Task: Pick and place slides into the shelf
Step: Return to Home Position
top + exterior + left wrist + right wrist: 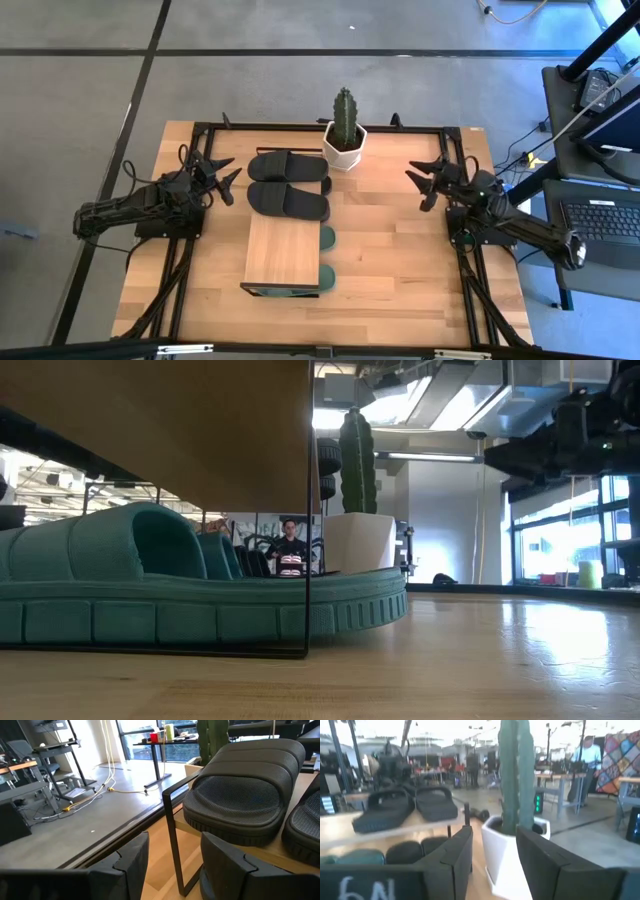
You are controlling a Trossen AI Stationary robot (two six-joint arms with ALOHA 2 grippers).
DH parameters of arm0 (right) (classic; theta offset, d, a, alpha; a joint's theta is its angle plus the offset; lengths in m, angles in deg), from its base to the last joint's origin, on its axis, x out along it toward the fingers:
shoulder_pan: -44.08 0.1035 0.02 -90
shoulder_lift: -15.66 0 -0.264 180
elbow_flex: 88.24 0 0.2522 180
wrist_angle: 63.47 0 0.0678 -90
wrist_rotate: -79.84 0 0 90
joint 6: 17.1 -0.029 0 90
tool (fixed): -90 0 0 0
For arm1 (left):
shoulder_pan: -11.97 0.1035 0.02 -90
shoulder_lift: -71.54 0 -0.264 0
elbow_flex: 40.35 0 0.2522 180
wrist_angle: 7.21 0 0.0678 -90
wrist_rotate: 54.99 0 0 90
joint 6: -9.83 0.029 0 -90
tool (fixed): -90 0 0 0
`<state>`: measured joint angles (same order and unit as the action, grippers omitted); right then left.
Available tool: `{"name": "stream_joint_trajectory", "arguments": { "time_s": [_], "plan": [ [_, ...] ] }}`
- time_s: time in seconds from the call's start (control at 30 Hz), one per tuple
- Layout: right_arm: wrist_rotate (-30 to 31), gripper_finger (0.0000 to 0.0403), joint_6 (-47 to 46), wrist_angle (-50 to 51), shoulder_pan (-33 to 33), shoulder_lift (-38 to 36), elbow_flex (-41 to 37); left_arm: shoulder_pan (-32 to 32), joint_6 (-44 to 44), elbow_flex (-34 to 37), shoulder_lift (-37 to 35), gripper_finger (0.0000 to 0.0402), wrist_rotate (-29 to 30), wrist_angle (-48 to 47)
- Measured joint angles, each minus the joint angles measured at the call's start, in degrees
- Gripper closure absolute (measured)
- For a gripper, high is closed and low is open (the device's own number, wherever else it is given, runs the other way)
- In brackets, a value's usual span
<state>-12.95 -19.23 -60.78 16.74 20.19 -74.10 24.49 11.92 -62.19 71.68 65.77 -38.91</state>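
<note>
The shelf (283,250), a light plank on a thin black frame, stands mid-table. Two black slides (288,165) (288,200) lie soles down on its far end, also seen as slides (245,790) (390,810). Green slides (327,237) (200,590) rest on the tabletop under the plank, heels poking out at the right side. Two dark slides lie beneath too. My left gripper (228,180) (172,870) hovers open just left of the black slides. My right gripper (420,183) (495,860) is open, well to their right, facing the cactus.
A cactus (345,115) in a white pot (500,850) stands on the table just beyond the shelf's far right corner. The shelf's black frame leg (172,835) is right ahead of my left fingers. Bare wood (400,260) lies between the shelf and the right arm.
</note>
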Motion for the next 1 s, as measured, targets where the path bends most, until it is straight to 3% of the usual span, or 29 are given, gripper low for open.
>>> {"name": "stream_joint_trajectory", "arguments": {
  "time_s": [0.13, 0.37, 0.63, 1.0],
  "plan": [
    [0.0, 0.0249, -2.0, 1.1, 0.0, -4.5, 0.0, 0.0, 0.0, 0.0, 0.0, 0.023, 0.0, 0.0],
    [0.4, 0.0249, -3.7, 1.5, 0.0, -4.5, 0.0, 0.0, 0.0, 0.0, 0.0, 0.023, 0.0, 0.0],
    [7.3, 0.0249, -3.7, 5.5, 0.0, -4.4, 0.0, 0.0, 0.0, 0.0, 0.0, 0.023, 0.0, 0.0],
    [7.3, 0.0249, -3.5, 7.9, 0.0, -4.4, 0.0, 0.0, 0.0, 0.0, 0.0, 0.023, 0.0, 0.0]
  ]
}}
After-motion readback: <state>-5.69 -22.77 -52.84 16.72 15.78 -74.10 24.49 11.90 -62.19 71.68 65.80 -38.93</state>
